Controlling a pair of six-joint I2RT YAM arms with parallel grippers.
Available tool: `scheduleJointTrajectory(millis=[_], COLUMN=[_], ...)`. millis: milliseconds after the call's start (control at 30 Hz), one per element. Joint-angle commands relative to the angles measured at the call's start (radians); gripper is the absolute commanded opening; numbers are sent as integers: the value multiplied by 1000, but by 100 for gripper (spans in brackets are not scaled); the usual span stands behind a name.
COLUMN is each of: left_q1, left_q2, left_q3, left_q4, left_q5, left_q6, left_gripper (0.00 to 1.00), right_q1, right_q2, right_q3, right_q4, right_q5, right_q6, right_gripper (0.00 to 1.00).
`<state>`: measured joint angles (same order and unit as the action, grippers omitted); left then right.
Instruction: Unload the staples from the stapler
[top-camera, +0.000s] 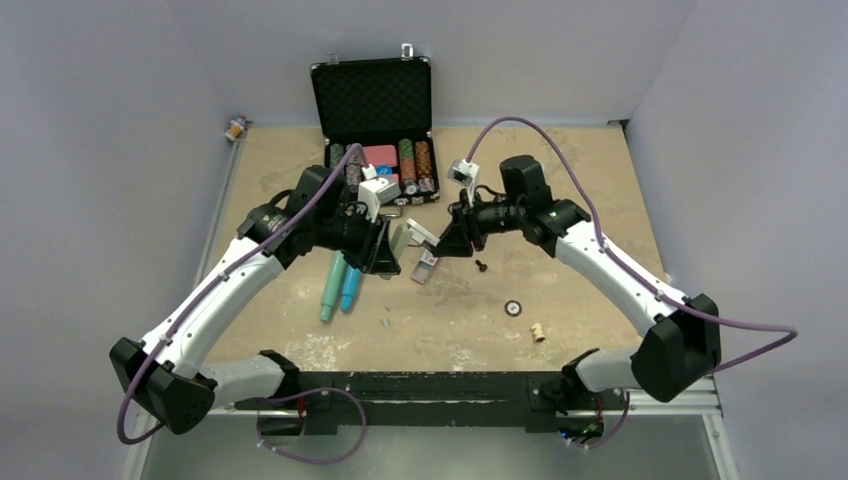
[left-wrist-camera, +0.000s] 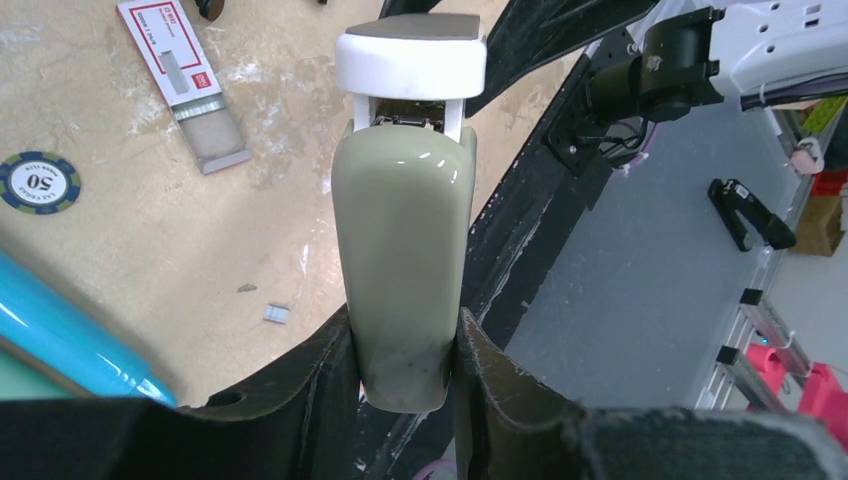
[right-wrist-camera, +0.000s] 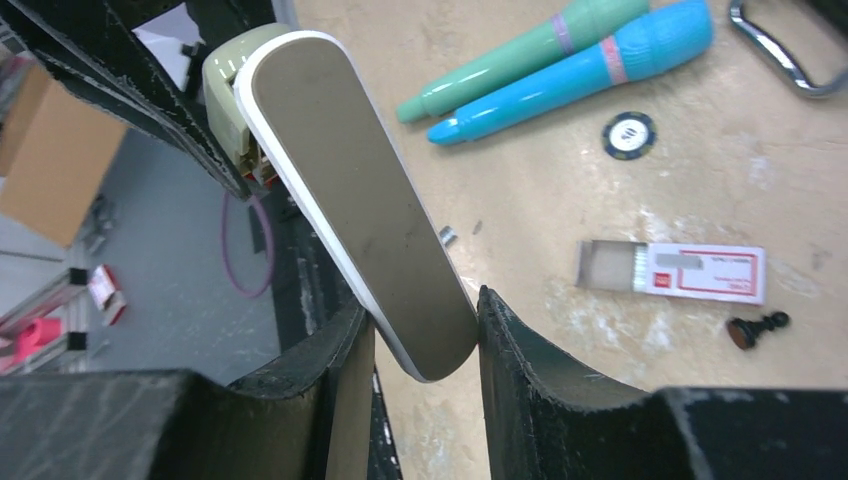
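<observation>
Your left gripper (left-wrist-camera: 405, 338) is clamped on the stapler's (left-wrist-camera: 400, 250) green top, and your right gripper (right-wrist-camera: 425, 322) is pinching its base (right-wrist-camera: 350, 180). 1 staple box (right-wrist-camera: 672, 272) lies slid open on the table (top-camera: 585, 185).

The bench (top-camera: 600, 190) was a tan board, scuffed and blotched with pale patches under even light. Plain pale grey walls (top-camera: 110, 150) closed it in on the left, back and right. A black rail (top-camera: 450, 385) ran along its near edge. Below lay a grey floor (left-wrist-camera: 650, 260), with a cardboard box (right-wrist-camera: 40, 170) and metal steps (left-wrist-camera: 755, 330).
</observation>
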<state>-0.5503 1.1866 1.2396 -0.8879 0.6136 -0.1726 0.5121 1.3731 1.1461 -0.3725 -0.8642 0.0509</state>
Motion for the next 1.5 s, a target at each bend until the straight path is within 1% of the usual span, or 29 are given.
scheduleJointTrajectory(millis=[0,167,333,467,633,1000,1133,1267,1467], left_q1=[-19,-50,-65,-112,-133,-132,-132,-132,-132], left_q2=[-15,20,27,28,38,62,73,80,96], left_q3=[-13,-41,-59,-57,-78,-36,-7,24,32], left_q4=[-138,-118,-90,-95,-79,-87,-106,-122,-144], left_q5=[-11,-51,-73,-133,-199,-228,-247,-273,-286], left_q6=[95,106,108,127,124,106,78,32,-31], left_gripper=[0,0,0,0,0,0,0,0,0], right_q1=[-43,-42,-42,-43,-43,-42,-43,-42,-42], right_q2=[-87,-125,-110,-110,-104,-113,-121,-141,-214], right_q3=[6,10,47,59,63,34,43,46,-36], right_q4=[15,-28,-52,-41,-23,-13,-32,-55,-48], right_q5=[352,437,467,490,485,462,476,498,478], right_q6=[-1,-14,-15,-3,21,62,84,146,238], right_gripper=[0,0,0,0,0,0,0,0,0])
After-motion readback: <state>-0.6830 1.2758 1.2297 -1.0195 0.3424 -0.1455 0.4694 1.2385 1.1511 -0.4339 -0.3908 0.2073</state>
